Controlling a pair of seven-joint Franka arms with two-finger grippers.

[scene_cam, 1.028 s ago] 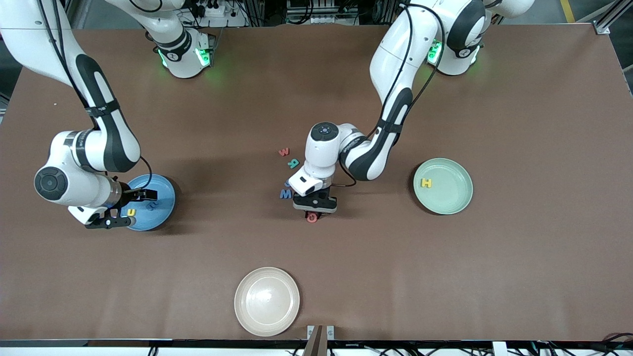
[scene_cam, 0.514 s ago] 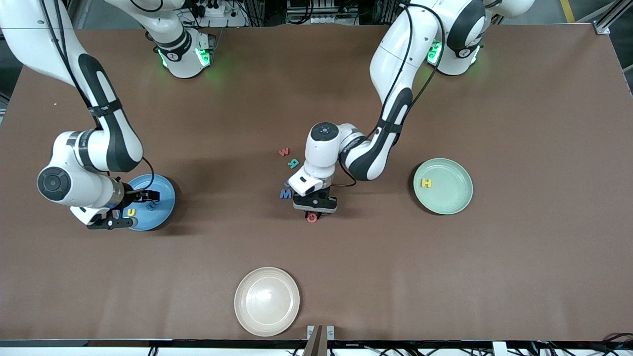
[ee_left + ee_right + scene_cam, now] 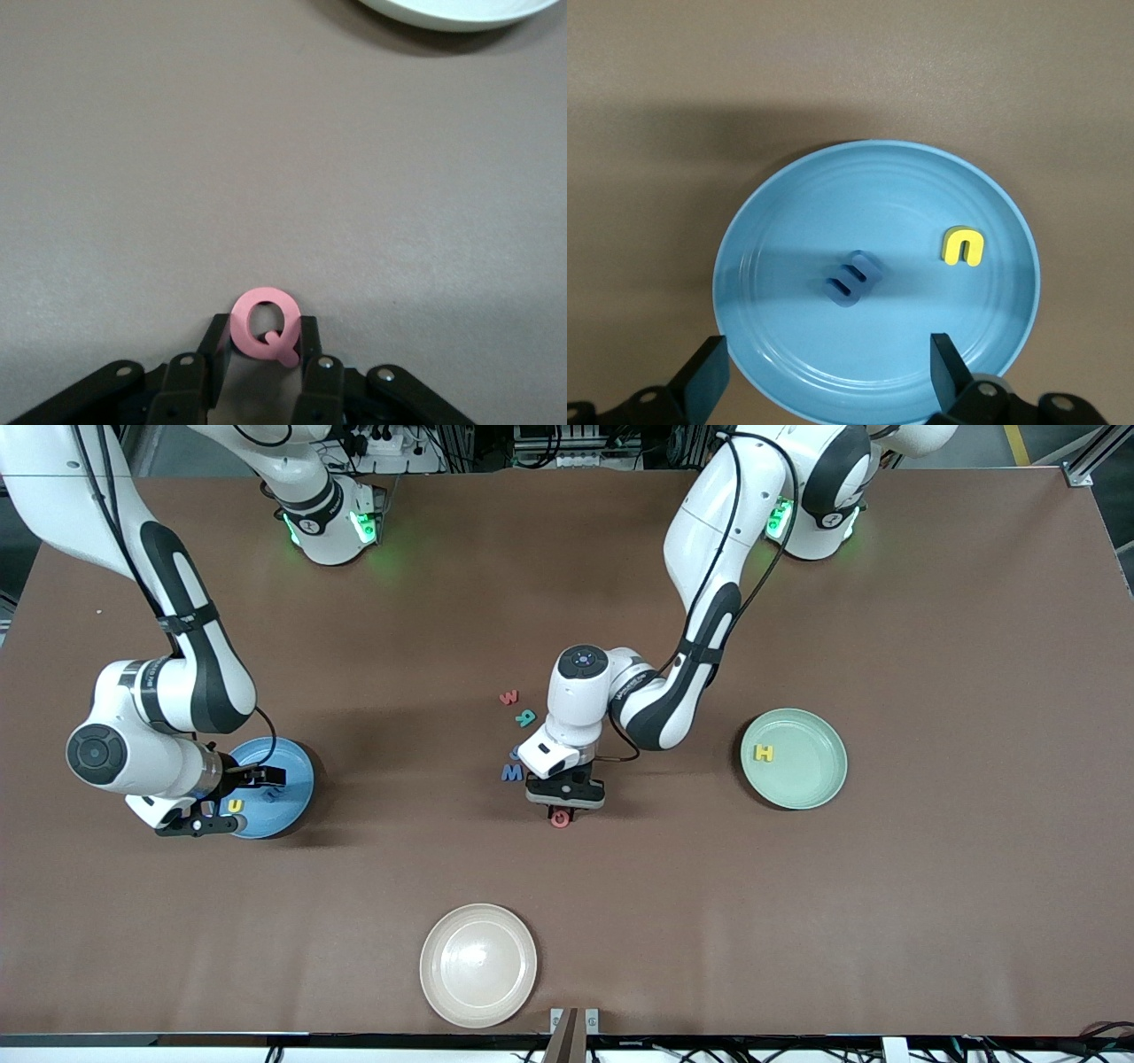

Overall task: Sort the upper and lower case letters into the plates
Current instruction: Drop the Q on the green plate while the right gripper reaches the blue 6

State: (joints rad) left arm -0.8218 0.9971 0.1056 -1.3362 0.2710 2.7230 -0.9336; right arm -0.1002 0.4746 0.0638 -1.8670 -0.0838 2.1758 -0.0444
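- Seen from the front, the left gripper (image 3: 562, 808) is closed on the pink letter Q (image 3: 560, 818) near the table's middle. Since a second ago the letter has shifted slightly and is not yet raised off the table (image 3: 930, 921), so the pick-up is judged not yet done and a lift comes next. The mint plate (image 3: 794, 758), at about 3 o'clock from the Q, holds a yellow H (image 3: 763, 753); the cream plate (image 3: 478, 965) lies at 7 o'clock.
- From the left wrist, the Q (image 3: 264, 324) is shown flat, pink and round with a short tail, pinched between two black fingers (image 3: 312, 341).
- From the right wrist, the right gripper (image 3: 828, 372) is spread wide over the blue plate (image 3: 797, 217), holding nothing; it has barely moved. A dark blue letter (image 3: 852, 277) lies at the plate's centre, and a yellow u (image 3: 963, 247) toward 3 o'clock.
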